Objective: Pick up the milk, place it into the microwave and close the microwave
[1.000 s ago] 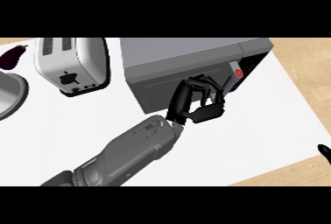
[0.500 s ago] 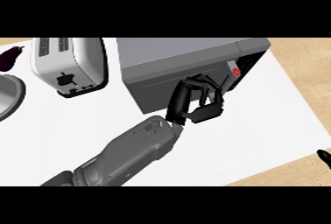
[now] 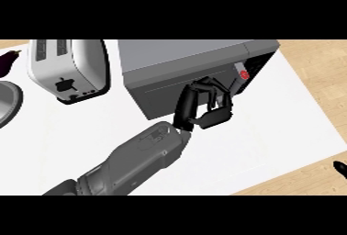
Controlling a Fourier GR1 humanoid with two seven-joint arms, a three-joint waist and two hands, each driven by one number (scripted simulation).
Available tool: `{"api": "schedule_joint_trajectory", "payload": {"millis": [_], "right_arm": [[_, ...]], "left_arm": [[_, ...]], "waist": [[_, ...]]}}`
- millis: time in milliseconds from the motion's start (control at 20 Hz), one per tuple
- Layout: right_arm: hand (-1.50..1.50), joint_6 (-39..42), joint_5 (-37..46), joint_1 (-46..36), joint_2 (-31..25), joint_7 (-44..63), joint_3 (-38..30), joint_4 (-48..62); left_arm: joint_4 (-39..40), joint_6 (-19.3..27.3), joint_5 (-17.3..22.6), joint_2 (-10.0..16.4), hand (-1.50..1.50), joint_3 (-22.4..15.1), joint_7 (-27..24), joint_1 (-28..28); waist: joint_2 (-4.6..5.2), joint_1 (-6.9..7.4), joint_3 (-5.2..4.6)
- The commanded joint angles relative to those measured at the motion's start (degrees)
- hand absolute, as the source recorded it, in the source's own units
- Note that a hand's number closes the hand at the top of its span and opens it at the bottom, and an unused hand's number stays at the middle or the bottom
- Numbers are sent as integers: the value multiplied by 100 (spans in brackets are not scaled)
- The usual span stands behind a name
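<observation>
The grey microwave (image 3: 183, 59) stands at the back centre, its dark front face toward me and a red spot (image 3: 243, 75) on the door handle beside its right-hand panel. No milk shows anywhere in the head view. My left hand (image 3: 198, 104) is up against the microwave's front, just left of the panel. Its fingers are loosely bent, touch the door and hold nothing. The forearm (image 3: 136, 158) comes in from the lower left. Only a black fingertip of my right hand (image 3: 339, 168) shows, at the lower right edge.
A silver toaster (image 3: 68, 69) stands left of the microwave. A dark aubergine (image 3: 8, 62) lies at the far left, with the rim of a grey bowl (image 3: 8, 103) below it. The white counter (image 3: 271, 137) ends in a wooden edge on the right.
My left hand has stayed against the microwave's front with hardly any movement. The right hand's fingertip has sunk lower along the right edge.
</observation>
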Motion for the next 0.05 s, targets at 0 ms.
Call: {"api": "schedule_joint_trajectory", "payload": {"millis": [0], "right_arm": [[-150,-30,-57,2,-23,57,25,-60]], "left_arm": [[722,-82,155,4,150,355,93,-360]], "waist": [[122,-22,-4]]}}
